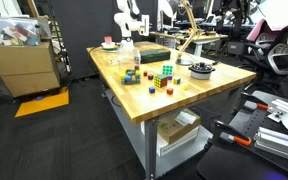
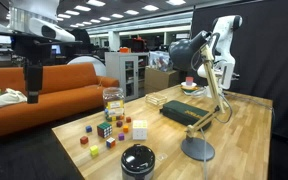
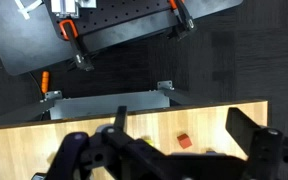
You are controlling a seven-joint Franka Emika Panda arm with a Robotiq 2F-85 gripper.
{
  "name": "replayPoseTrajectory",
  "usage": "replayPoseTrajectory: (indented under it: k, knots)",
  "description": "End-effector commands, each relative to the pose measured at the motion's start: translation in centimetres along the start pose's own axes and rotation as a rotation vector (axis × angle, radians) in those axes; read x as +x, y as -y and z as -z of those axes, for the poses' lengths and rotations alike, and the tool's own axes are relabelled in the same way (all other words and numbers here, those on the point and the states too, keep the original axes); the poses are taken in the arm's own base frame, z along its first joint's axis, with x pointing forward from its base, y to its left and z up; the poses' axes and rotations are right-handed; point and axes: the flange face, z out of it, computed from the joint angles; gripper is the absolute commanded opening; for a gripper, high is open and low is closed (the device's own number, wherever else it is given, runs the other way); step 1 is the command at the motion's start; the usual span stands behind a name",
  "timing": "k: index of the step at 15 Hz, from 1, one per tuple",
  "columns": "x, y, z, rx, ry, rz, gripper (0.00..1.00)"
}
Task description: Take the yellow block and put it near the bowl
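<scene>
The dark bowl (image 1: 202,68) stands near one table corner and also shows in an exterior view (image 2: 137,159). A small yellow block (image 2: 110,143) lies among several coloured blocks and Rubik's cubes (image 1: 164,78) mid-table, well apart from the bowl. My gripper (image 2: 32,78) hangs high above the table's side, away from the blocks. In the wrist view its fingers (image 3: 184,122) are spread apart with nothing between them. Far below them a red block (image 3: 183,141) lies near the table edge. A yellow bit (image 3: 147,141) peeks out beside the gripper body.
A wooden desk lamp (image 2: 199,110), a green box (image 2: 179,112), a clear jar (image 2: 112,98) and a small pale bowl (image 1: 109,43) stand on the table. Beyond the table edge (image 3: 114,100), a black board with orange clamps (image 3: 69,30) sits on a raised stand.
</scene>
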Motion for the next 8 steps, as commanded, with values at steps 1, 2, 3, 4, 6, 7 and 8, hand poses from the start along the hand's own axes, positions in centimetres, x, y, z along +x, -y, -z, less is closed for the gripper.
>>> replayPoseTrajectory:
  k: [1, 2, 3, 4, 6, 7, 8]
  knots:
    - [0.0, 0.0, 0.0, 0.000, 0.001, 0.000, 1.00]
    - [0.0, 0.0, 0.0, 0.000, 0.001, 0.000, 1.00]
    - [0.4, 0.0, 0.0, 0.003, -0.011, -0.008, 1.00]
    - [0.8, 0.0, 0.0, -0.004, -0.023, -0.018, 1.00]
    - [1.8, 0.3, -0.2, -0.026, -0.072, -0.046, 1.00]
    - [2.3, 0.6, -0.3, -0.021, -0.091, -0.059, 1.00]
    - [3.0, 1.0, -0.4, -0.029, -0.124, -0.082, 1.00]
